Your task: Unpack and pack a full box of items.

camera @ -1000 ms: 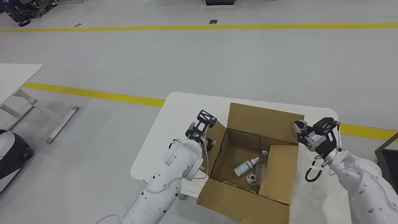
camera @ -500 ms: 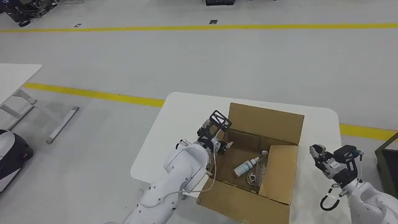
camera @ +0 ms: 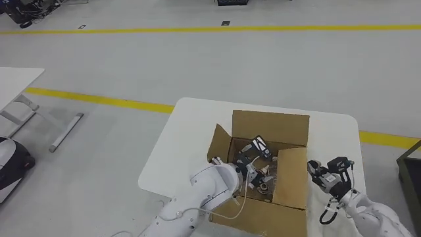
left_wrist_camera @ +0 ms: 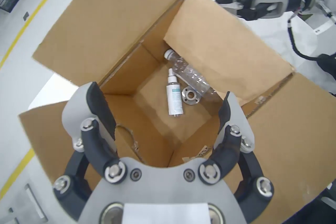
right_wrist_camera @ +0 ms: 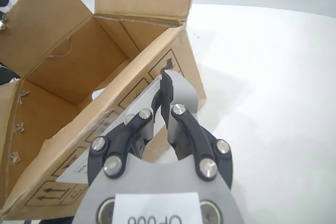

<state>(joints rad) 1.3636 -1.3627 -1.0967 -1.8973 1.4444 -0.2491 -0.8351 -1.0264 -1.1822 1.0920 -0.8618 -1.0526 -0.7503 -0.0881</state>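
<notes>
The cardboard box (camera: 270, 124) is seen standing open on the white table (camera: 191, 131), toward its near right part, with the right flap folded inward over part of the opening and the other three spread outward. Its contents are shown clearly by the left wrist view: a small white spray bottle (left_wrist_camera: 174, 96) is laid on the floor of the box, a clear plastic bottle (left_wrist_camera: 190, 75) is laid just beside it and partly tucked under the right flap, and a metal flange ring (left_wrist_camera: 190, 95) is rested against both. In the top view these items are largely covered by the left gripper (camera: 256, 150), which is held above the opening; its fingers are spread wide and nothing is held. The right gripper (right_wrist_camera: 166, 83) is placed just right of the box, outside the right flap, with its fingers pressed together and nothing gripped.
</notes>
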